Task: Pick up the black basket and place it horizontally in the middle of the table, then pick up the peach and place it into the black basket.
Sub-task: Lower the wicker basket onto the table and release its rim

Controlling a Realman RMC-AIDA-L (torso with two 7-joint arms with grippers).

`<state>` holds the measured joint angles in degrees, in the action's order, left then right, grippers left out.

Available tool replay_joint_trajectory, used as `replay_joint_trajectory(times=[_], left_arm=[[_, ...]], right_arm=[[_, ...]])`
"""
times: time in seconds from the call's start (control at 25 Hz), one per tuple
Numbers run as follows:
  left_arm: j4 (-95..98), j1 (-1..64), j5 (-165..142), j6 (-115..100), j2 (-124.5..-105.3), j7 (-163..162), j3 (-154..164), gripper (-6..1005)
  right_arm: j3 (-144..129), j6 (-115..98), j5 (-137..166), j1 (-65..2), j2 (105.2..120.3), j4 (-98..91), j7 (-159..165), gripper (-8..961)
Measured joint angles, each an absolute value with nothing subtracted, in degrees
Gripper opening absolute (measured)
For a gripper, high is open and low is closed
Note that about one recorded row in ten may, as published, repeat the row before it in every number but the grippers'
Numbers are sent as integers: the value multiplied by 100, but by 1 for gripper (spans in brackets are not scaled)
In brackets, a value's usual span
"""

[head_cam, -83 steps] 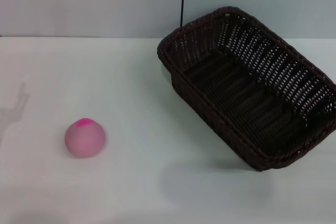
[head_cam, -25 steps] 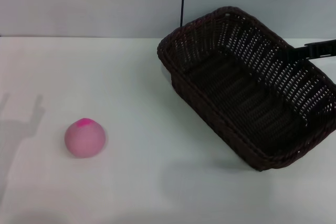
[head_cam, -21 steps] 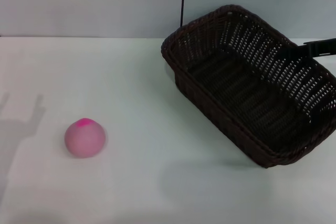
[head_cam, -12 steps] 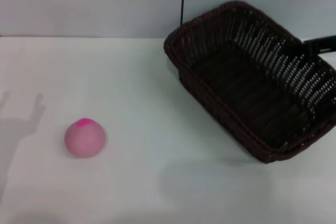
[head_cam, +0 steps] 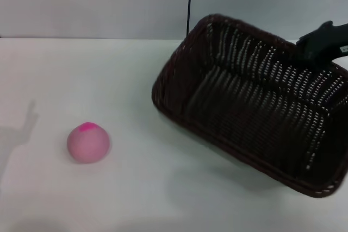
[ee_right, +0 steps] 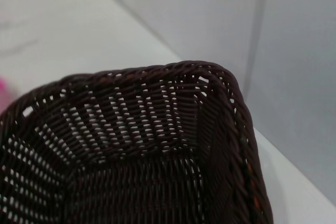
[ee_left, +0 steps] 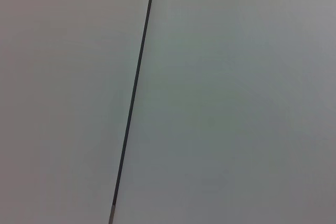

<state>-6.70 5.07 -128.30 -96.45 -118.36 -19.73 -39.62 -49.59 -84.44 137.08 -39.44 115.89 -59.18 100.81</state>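
The black basket (head_cam: 247, 112) is off the table (head_cam: 109, 74) at the right, tilted with its open side towards me and its long side running diagonally. My right gripper (head_cam: 305, 49) is shut on its far right rim and holds it up. The right wrist view looks into one inner corner of the basket (ee_right: 157, 150). The peach (head_cam: 88, 143) sits on the table at the front left, well apart from the basket; a sliver of it (ee_right: 2, 95) shows in the right wrist view. My left gripper is out of view; only its shadow falls on the table's left edge.
A grey wall with a thin dark vertical seam (head_cam: 189, 1) stands behind the table. The left wrist view shows only that wall and seam (ee_left: 134, 93). White tabletop lies between the peach and the basket.
My right gripper came in at the basket's far right rim and took hold of it. The basket has lifted, tilted and swung left towards the table's middle. The peach has not moved.
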Motion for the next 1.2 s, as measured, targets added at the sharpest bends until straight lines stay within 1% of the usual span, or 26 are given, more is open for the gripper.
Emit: replay_joint_trajectory(times=[0.4,0.6,0.8,1.0,1.2], left_arm=[[-620,492,-12859,-9639,-11851,-1962,-3935,786],[-744,502,-12860,-9590,-11871,-1960,-3931,786],[-971,502,-12864,-9559,-11881,-1783,-3922,786],[-1125,495,-12876,-9464,-11891,-1648,-3909,785],[-1128,493,-12876,-9457,-11890,-1648,-3839,785]], right_arm=[[-5116,-9145,13565,-4011,11753,-6510,7947,190],[-5431,-8894,13481,-4223,11778,-6149,7635,196],[-5869,-8511,13500,-4275,11813,-5861,7473,201],[-6061,-8198,13381,-4345,11816,-5401,7282,207],[-5993,-8128,13152,-4302,11814,-5371,7195,213]])
